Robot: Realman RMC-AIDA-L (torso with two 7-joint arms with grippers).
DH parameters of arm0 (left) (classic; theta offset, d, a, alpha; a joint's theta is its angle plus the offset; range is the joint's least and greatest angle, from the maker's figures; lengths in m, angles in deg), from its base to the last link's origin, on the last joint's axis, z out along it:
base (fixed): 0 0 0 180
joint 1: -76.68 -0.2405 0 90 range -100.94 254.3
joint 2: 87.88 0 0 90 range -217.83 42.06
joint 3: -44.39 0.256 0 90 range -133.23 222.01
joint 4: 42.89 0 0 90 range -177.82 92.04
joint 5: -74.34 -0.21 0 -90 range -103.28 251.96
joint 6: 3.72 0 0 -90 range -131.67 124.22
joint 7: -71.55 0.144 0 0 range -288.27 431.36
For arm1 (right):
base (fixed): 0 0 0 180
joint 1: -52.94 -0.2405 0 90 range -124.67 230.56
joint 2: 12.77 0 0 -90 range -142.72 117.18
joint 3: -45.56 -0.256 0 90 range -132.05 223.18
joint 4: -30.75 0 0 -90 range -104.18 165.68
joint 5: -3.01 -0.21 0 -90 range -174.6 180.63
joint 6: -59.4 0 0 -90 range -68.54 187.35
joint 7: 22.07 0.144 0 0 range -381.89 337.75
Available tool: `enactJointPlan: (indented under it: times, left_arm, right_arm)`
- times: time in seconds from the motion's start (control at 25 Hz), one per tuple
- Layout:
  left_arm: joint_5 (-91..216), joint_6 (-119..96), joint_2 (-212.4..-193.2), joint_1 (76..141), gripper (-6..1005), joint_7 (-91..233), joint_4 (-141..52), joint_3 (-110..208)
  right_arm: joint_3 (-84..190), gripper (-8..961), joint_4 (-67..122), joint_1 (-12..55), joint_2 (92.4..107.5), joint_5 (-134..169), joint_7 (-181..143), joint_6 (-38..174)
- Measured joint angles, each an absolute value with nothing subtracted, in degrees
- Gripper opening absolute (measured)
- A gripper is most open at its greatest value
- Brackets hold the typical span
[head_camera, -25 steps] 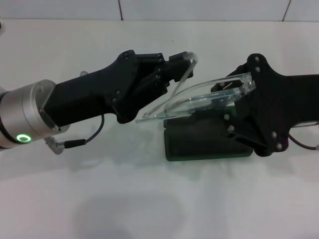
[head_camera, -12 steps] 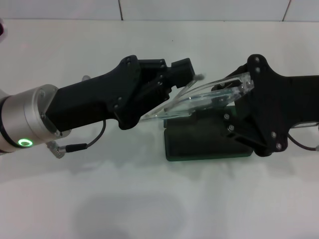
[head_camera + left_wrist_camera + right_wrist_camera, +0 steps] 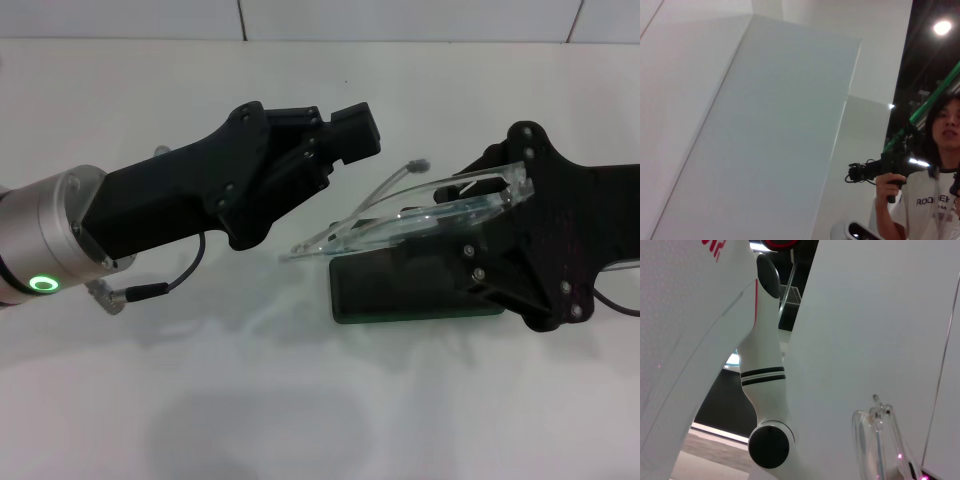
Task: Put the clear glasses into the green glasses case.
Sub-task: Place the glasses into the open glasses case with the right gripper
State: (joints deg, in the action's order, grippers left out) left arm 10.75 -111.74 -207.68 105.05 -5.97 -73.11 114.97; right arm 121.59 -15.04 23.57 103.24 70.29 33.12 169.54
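Clear glasses: transparent, glossy plastic with a wraparound lens and thin arms; held tilted in the air just above the case, near the 3 o'clock side of the head view. One thin arm sticks up toward 12 o'clock, its small tip free. In the right wrist view the curved lens edge and an arm show close up.

Green glasses case: dark green, rectangular, rounded corners, smooth hard shell; lies flat on the table directly under the glasses, its 3 o'clock end hidden by the right gripper.

Right gripper: matte black, angular plates with small screws; comes in from 3 o'clock and clamps the thick end of the glasses frame between its fingers.

Left gripper: matte black, blocky, on a silver cylindrical wrist with a green ring light; reaches in from 9 o'clock and sits apart from the glasses, at their 10 o'clock. It holds nothing; its fingers are nearly closed.

Table: plain white, smooth, faintly reflective.

Wall: white tiles with dark seams at 12 o'clock.
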Motion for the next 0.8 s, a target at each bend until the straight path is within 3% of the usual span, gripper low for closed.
enactJointPlan:
  times: [0.8]
  left_arm:
    - [10.85,-111.81,-207.85,105.32,61,-5.65,-73.21,116.96]
  right_arm:
    - [121.98,56,-13.62,23.19,103.33,70.16,32.75,166.36]
